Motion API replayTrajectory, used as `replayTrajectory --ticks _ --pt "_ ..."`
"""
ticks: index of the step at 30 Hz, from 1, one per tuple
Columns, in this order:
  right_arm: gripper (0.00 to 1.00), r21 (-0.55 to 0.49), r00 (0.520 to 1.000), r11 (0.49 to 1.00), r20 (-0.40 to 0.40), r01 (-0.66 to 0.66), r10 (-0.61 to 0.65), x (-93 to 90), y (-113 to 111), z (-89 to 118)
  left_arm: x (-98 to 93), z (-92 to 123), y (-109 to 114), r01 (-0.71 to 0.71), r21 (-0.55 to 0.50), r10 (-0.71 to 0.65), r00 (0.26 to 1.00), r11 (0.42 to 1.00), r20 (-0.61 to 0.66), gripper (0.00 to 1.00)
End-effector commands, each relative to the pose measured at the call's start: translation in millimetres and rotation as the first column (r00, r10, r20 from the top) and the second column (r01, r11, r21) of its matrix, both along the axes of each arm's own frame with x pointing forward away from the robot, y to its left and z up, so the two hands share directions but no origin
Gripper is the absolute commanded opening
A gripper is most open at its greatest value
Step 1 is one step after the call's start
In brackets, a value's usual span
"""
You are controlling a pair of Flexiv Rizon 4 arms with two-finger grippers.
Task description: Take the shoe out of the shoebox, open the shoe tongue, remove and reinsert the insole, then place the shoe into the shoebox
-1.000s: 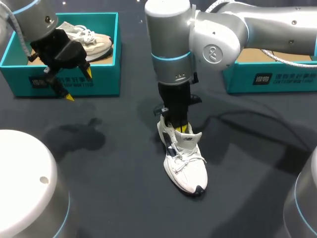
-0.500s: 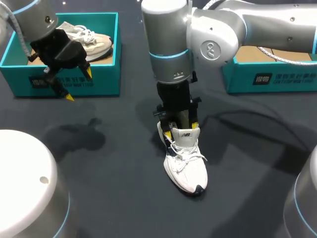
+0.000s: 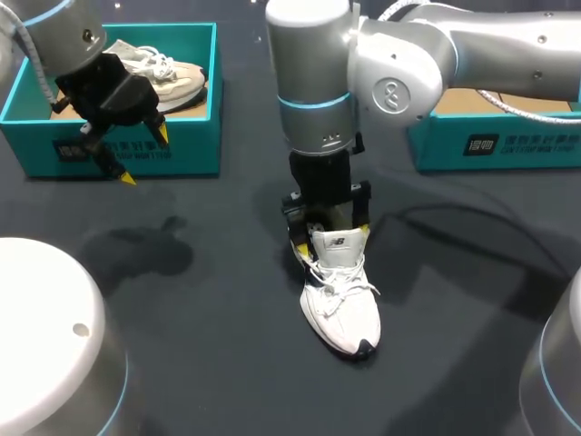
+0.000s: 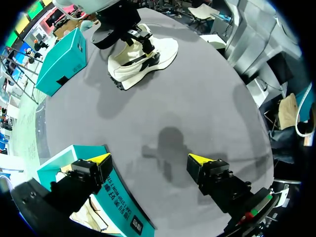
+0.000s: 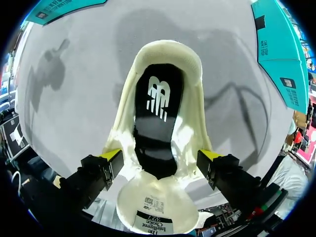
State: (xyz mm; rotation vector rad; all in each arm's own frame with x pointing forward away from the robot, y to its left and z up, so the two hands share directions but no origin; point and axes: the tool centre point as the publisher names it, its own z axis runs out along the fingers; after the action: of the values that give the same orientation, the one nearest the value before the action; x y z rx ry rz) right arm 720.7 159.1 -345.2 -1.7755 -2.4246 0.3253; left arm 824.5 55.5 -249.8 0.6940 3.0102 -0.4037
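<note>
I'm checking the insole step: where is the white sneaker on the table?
Head view: the white sneaker stands mid-table, its heel opening under the right pincer, whose open fingers flank it; the left shoebox and right shoebox sit farther back.

Shoe (image 3: pixel 339 295) at table (image 3: pixel 182 300) centre, right tool (image 3: pixel 332 237) over heel (fingers astride), shoebox (image 3: pixel 195 136) behind left tool (image 3: pixel 144 156)

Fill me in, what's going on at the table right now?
The right gripper is down over the white sneaker standing on the table, with its fingers open on either side of the collar. The tongue is pulled open, and the black insole is in place inside. The left gripper hangs open at the front of the left teal shoebox, which holds a second sneaker.
</note>
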Motion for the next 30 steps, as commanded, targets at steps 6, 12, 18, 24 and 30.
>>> replayTrajectory --ticks 6,12,18,24,30 --pt "1.0 0.001 0.999 0.999 0.036 0.038 -0.038 -22.0 -6 5 0.1 0 0 0.001 0.002 -0.001 1.0 1.0 0.0 1.0" --pt "1.0 -0.01 0.997 0.998 0.054 0.064 -0.063 -29.5 -9 8 0.1 0 0 0.001 0.002 -0.001 1.0 1.0 0.0 1.0" --pt "1.0 -0.029 0.995 0.996 0.06 0.084 -0.082 -35.2 -12 13 0.1 0 0 0.001 0.002 -0.001 1.0 1.0 0.0 1.0" --pt "1.0 -0.052 0.986 0.986 0.062 0.158 -0.154 -53.7 -20 19 0.1 0 0 0.001 0.002 -0.001 1.0 1.0 0.0 1.0" --pt "1.0 -0.061 0.974 0.973 0.06 0.222 -0.219 -79.5 -23 25 0.1 0 0 0.001 0.002 -0.001 1.0 1.0 0.0 1.0"
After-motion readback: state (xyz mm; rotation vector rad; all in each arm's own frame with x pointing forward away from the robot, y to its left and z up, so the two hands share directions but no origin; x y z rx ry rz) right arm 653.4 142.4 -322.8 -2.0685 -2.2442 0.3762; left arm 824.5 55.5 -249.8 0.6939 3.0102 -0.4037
